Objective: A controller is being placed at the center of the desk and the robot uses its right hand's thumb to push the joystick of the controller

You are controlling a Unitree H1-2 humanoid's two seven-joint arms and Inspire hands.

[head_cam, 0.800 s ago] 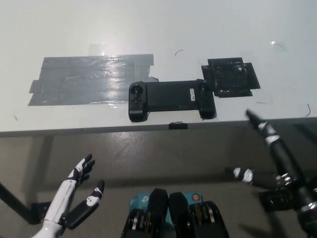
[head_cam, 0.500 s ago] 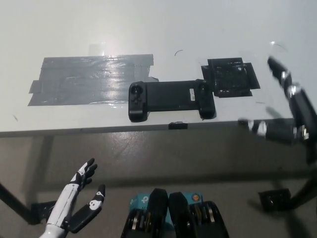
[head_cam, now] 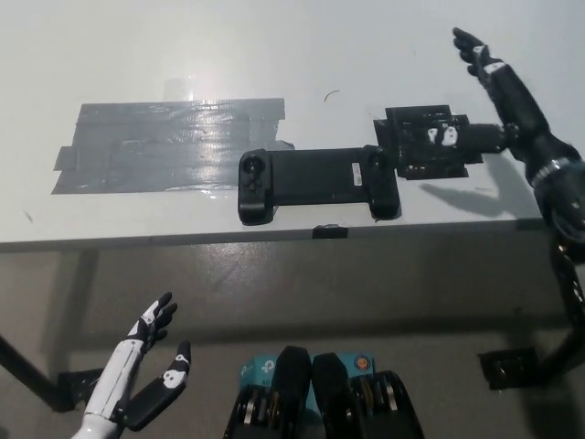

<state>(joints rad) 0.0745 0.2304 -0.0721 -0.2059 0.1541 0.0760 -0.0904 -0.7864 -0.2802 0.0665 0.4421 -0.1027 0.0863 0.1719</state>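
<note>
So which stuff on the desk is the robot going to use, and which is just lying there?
For the job:
- controller, near the desk's front edge
- right hand, open, above the desk to the controller's right

Just there:
- grey tape patch
- black tape patch
- left hand, open, resting below the desk

right hand (head_cam: 501, 110) is up at the far right, black arm coming in from the lower right edge and reaching forward and up. hand is spread wide, holding nothing: fingers (head_cam: 475, 50) point away toward the top of the head view, thumb (head_cam: 448, 136) sticks out sideways toward picture left. left hand (head_cam: 146, 366) rests low at the bottom left, white forearm angled up from the lower edge, palm loose with fingers apart and thumb out to the side, also holding nothing.
</note>
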